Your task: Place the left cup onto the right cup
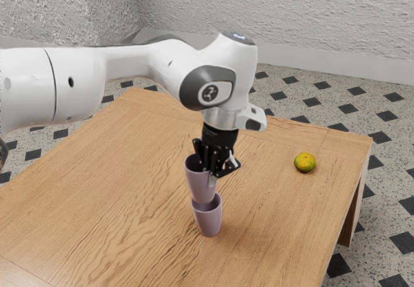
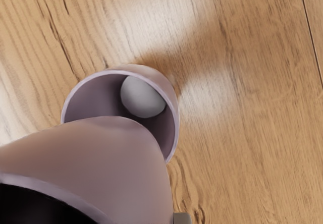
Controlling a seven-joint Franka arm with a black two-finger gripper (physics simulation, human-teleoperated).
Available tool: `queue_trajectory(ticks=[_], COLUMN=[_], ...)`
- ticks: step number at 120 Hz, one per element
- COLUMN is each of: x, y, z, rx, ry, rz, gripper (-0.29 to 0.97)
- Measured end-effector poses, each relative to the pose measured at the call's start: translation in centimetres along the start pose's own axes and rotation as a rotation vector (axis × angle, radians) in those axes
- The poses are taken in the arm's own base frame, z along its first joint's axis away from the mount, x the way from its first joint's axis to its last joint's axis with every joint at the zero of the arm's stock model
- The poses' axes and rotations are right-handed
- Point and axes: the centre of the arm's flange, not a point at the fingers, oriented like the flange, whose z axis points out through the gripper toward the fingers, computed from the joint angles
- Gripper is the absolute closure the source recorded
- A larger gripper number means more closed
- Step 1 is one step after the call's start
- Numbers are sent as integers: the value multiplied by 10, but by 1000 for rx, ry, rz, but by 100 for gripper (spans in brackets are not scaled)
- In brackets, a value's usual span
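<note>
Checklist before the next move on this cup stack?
1. Grip: hand pinches the upper cup at its rim: ok.
2. Alignment: upper cup's base is above the mouth of the lower cup: ok.
3. Fully seated: not yet.
4. Support: lower cup upright on the table: ok.
5. Obstruction: pale round shape inside the lower cup: cannot tell.
6. Clearance: fruit lies well apart from the stack: ok.
</note>
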Motion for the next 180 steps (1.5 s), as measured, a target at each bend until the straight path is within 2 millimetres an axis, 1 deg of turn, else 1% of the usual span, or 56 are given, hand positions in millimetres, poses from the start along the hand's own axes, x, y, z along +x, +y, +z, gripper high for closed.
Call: queue_trajectory(ticks=[23,54,65,70,87,96,106,116,124,129,140,148,158,171,180], x=[12,26,29,29,29,27,23,15,9,3,-8,-19,-38,-60,-68], y=[4,1,2,3,8,11,15,19,21,21,19,19,20,14,3], z=[11,37,43,44,43,40,30,13,-3,-16,-36,-55,-81,-109,-120], rx=[20,18,16,13,-3,-12,-19,-21,-20,-21,-22,-25,-22,-23,-24], ry=[-4,-31,-34,-34,-33,-32,-25,-10,6,21,45,71,116,160,174], rz=[-23,-62,-70,-74,-82,-86,-88,-90,-93,-97,-105,-107,-100,-95,-102], gripper=[78,78,78,74,53,44,37,32,29,27,24,20,13,8,6])
